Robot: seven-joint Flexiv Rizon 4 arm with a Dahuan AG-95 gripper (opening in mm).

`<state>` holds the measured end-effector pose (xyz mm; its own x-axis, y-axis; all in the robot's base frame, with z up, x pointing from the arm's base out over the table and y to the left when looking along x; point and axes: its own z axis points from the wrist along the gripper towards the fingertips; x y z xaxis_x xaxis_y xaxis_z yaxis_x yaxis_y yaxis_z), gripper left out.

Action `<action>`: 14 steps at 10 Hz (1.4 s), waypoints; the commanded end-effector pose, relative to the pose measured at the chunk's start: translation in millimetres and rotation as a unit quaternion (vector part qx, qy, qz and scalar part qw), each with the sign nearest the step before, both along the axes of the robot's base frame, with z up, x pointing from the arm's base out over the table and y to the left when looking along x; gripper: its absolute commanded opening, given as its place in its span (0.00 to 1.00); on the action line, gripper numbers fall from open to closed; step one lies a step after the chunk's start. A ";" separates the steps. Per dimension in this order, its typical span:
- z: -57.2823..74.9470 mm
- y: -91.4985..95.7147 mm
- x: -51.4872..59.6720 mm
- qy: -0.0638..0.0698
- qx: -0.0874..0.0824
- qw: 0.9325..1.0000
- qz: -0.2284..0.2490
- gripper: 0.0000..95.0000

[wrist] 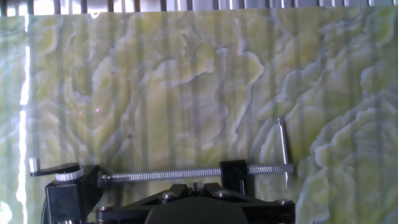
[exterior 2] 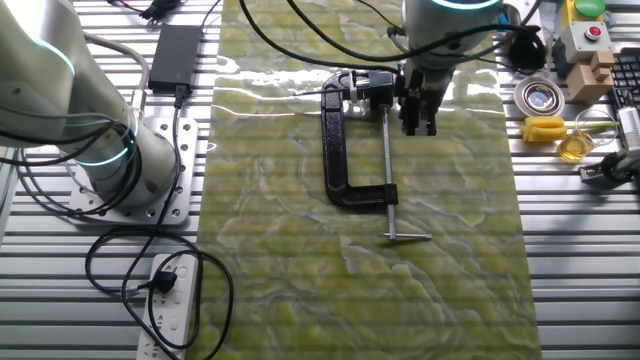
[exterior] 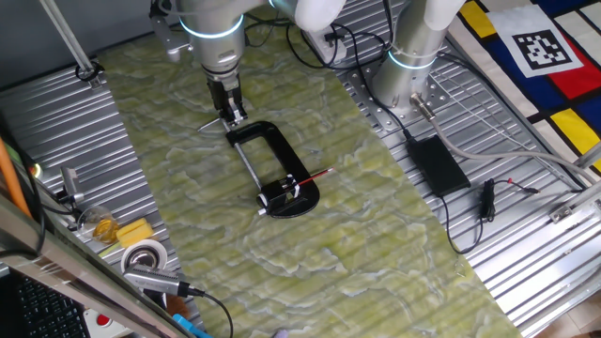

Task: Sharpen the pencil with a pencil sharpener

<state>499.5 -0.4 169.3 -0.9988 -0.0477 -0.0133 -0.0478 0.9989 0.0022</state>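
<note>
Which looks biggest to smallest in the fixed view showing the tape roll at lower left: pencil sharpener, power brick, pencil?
1. pencil sharpener, clearly largest.
2. power brick.
3. pencil, thin and shortest.

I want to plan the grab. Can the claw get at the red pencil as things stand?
Probably yes. The pencil sticks out sideways from the pencil sharpener with nothing lying over it; the claw hangs at the frame's far end.

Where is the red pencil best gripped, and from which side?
Take the pencil by the free end that sticks out past the pencil sharpener base. It sticks out above the mat, its other end in the sharpener, so coming from above with the gripper fingers across the shaft looks best. The C-frame blocks the sharpener side.
</note>
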 end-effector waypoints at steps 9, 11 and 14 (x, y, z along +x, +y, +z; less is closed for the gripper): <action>0.4 0.2 0.7 0.025 0.026 0.999 0.000 0.00; 0.4 0.2 0.7 0.021 0.028 0.999 0.004 0.00; 0.4 0.2 0.7 0.017 0.034 0.999 0.001 0.00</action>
